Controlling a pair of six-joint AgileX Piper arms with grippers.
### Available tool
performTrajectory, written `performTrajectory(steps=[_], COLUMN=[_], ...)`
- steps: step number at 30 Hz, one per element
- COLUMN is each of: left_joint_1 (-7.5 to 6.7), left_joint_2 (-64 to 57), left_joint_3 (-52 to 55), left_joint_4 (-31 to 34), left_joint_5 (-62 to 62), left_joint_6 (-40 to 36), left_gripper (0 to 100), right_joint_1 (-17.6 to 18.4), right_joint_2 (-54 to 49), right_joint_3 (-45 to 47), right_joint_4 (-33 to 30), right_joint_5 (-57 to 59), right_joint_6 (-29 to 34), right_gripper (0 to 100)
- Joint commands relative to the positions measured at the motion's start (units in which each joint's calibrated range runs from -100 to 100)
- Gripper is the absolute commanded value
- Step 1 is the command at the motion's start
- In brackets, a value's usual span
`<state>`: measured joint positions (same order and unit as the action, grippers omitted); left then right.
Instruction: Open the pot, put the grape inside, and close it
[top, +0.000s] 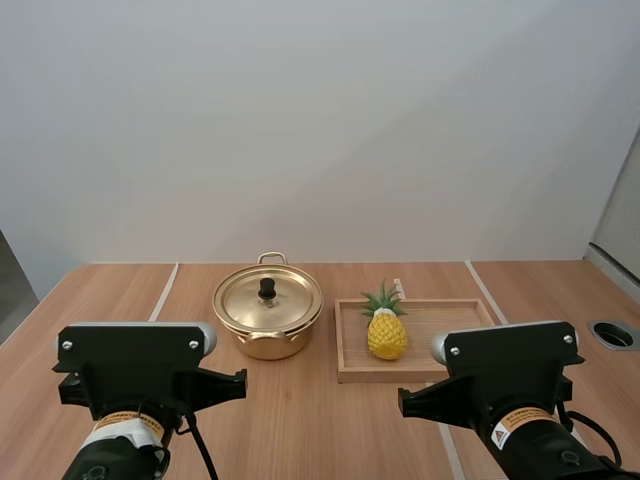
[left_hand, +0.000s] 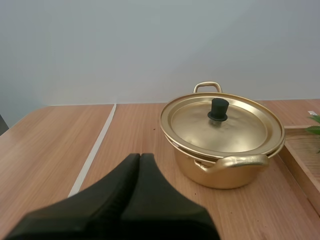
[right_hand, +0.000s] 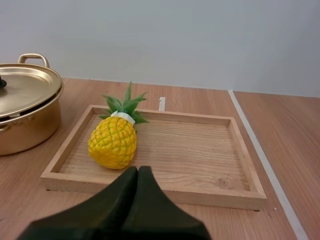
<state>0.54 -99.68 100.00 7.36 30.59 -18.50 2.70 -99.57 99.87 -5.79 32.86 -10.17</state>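
Observation:
A gold pot (top: 267, 338) stands at the table's middle with its lid (top: 285, 300) on; the lid has a black knob (top: 267, 288). To its right a wooden tray (top: 440, 325) holds a small yellow pineapple (top: 386, 333) with green leaves; I see no grapes. My left gripper (left_hand: 140, 158) is shut on nothing, low over the table and short of the pot (left_hand: 220, 172). My right gripper (right_hand: 138, 171) is also shut on nothing, just before the tray's near rim (right_hand: 150, 190), with the pineapple (right_hand: 113, 141) right ahead and the pot (right_hand: 25, 120) beside the tray.
White tape lines (top: 163, 292) run along the wooden table on both sides. A round cable hole (top: 613, 334) sits at the table's far right. Bare table lies between the arms and the pot and tray.

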Motion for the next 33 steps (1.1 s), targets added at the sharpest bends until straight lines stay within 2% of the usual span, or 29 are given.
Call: performTrajectory(steps=[1, 33], left_joint_1=[-0.13, -0.13], left_joint_2=[-0.3, -0.3], left_joint_3=[0.0, 0.0], left_joint_4=[-1.2, -1.1], left_joint_5=[-1.0, -1.3], left_joint_6=[-0.4, -0.4], left_gripper=[0, 0], right_joint_1=[-0.2, -0.2], right_joint_2=[-0.4, -0.4], right_joint_3=[0.1, 0.1], right_joint_4=[0.0, 0.0], right_joint_5=[-1.5, -2.5], right_joint_6=[0.0, 0.0], right_gripper=[0, 0])
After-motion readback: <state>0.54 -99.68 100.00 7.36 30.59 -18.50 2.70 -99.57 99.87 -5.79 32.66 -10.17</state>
